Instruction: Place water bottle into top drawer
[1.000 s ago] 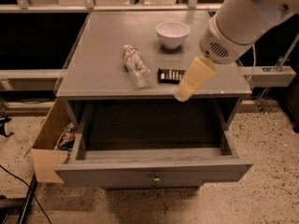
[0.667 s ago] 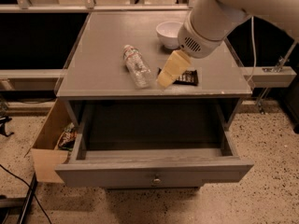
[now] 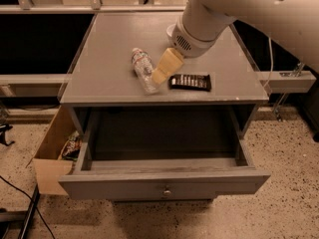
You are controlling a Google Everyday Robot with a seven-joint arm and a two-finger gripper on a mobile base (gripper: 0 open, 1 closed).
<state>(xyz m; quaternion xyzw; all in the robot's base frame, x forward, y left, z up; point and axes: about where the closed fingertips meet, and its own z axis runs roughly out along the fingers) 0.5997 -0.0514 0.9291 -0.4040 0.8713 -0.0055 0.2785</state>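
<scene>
Grey-painted worktop: small clear crinkled plastic water bottle lying on its side, dark rectangular candy bar near. Tan gripper just beside the bottle; its opening cannot be told. Wide grey wooden top drawer open. Speckled floor.

The gripper has swung left from the frame's right side, across the candy bar, and now sits at centre, just beside the bottle.

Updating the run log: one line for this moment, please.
gripper: between water bottle and candy bar | water bottle: lying on cabinet top | top drawer: open | placed: no
</scene>
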